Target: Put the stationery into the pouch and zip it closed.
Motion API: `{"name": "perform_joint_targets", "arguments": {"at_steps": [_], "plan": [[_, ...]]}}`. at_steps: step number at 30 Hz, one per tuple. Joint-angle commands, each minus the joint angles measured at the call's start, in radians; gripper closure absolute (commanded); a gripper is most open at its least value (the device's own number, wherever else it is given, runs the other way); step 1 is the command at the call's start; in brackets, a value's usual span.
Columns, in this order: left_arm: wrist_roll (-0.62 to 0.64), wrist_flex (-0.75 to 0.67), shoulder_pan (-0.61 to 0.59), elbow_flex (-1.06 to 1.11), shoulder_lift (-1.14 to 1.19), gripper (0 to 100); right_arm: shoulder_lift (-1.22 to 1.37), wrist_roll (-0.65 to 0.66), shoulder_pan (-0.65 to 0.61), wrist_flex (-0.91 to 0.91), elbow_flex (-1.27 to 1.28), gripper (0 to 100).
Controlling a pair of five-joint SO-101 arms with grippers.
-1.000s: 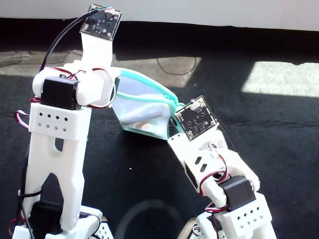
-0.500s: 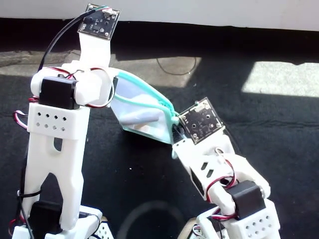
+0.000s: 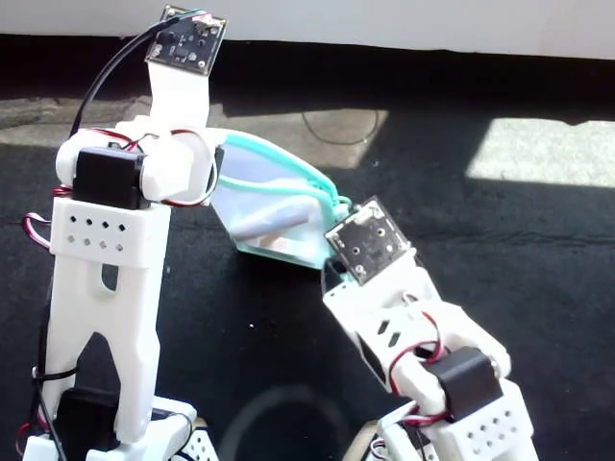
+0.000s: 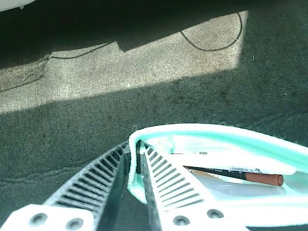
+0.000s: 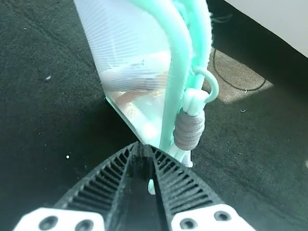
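Pouch [image 3: 274,197], left tool [image 4: 134,150] clamping its rim, right tool [image 5: 143,150] clamping its corner

indoor robotics bench, black felt tabletop [image 3: 538,288], white wall [image 3: 432,24], loose cable [image 3: 336,130], sunlight

**Three cameras, one shared pouch**

The high camera sits behind and above the left arm [image 3: 106,250] and the right arm [image 3: 413,327]. It looks down and forward over the dark worktop [image 3: 538,279] toward the far wall. Each wrist camera rides just behind its own jaws and looks along them from very close. The left one faces the pouch [image 4: 216,137] at its rim, and the right one faces the end with the zip pull [image 5: 192,127]. All three views take in the pouch.
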Motion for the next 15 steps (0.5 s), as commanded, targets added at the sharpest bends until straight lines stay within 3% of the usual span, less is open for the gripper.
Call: {"name": "perform_joint_targets", "arguments": {"at_steps": [1,4,10,15], "plan": [[0.003,0.005,-0.005,0.071,0.024,99,-0.005,0.002,0.062,-0.047,0.007,83.3],[0.003,0.005,-0.005,0.068,0.024,99,-0.005,0.003,0.111,-0.030,0.005,72.1],[0.005,0.005,-0.005,0.064,0.024,99,-0.001,0.008,0.127,-0.041,0.013,73.1],[0.005,-0.011,-0.005,0.071,0.025,99,0.002,0.006,0.122,-0.203,0.053,73.1]]}}
